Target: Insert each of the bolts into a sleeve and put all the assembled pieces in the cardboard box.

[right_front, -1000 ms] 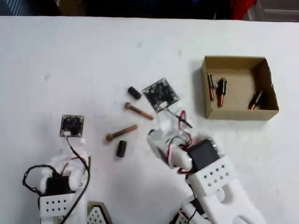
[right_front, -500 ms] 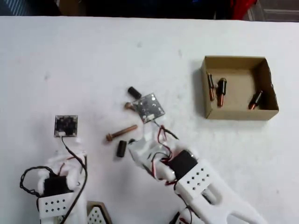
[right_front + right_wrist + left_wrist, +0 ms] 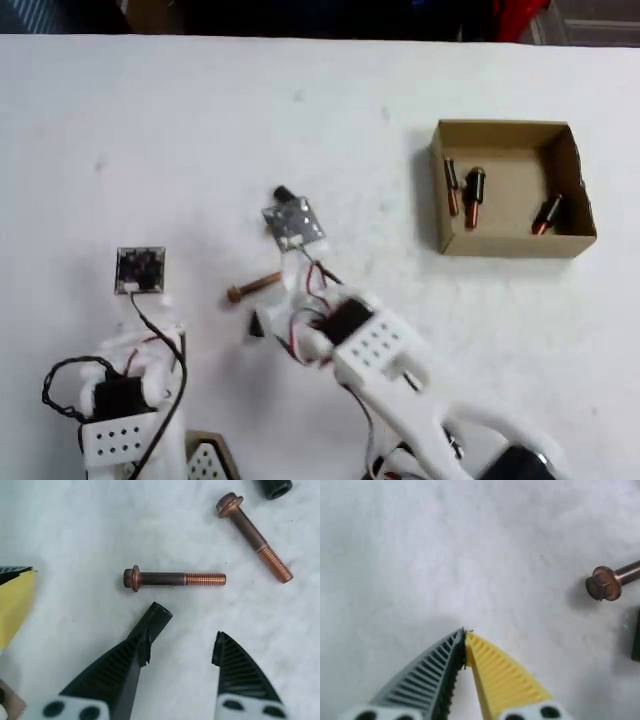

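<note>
Two copper bolts (image 3: 175, 578) (image 3: 255, 537) lie loose on the white table. My right gripper (image 3: 182, 645) is open just short of them, and a black sleeve (image 3: 156, 619) lies partly hidden behind one of its black fingers. Another black sleeve (image 3: 275, 487) lies beyond the farther bolt. In the high view the right arm (image 3: 370, 345) covers that spot, leaving one bolt (image 3: 255, 287) and parts of both sleeves (image 3: 283, 193) (image 3: 257, 322) showing. My left gripper (image 3: 465, 635) is shut on nothing, low over bare table, with a bolt head (image 3: 602, 582) off to one side.
The cardboard box (image 3: 505, 245) stands at the right and holds three assembled pieces (image 3: 473, 195). The left arm (image 3: 125, 390) sits at the front left. A yellow finger of the left gripper (image 3: 15, 605) shows at the right wrist view's edge.
The right arm has swung left from beside the box to over the bolts and sleeves, hiding one bolt. The left arm shifted slightly at first, then stayed still.
</note>
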